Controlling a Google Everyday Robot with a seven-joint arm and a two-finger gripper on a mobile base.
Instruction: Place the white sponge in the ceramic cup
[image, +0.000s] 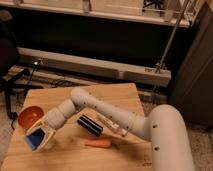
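1 arm is seen extended across the wooden surface (120, 95) to its left front corner. The tool (44, 131) is held there, pressed shut on the white sponge (35, 140). The sponge, a blue pad, is tilted with its flat face toward the camera, directly over the ceramic cup (46, 144). 1 red-orange bowl (30, 117) is found just behind. 1 black striped block (90, 124) and 1 orange carrot-like item (98, 143) lie nearby.

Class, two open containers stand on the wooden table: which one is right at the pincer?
The white ceramic cup, at the table's near left: the pincer is over it, shut on the blue sponge. The wider red-orange bowl sits just behind, untouched.
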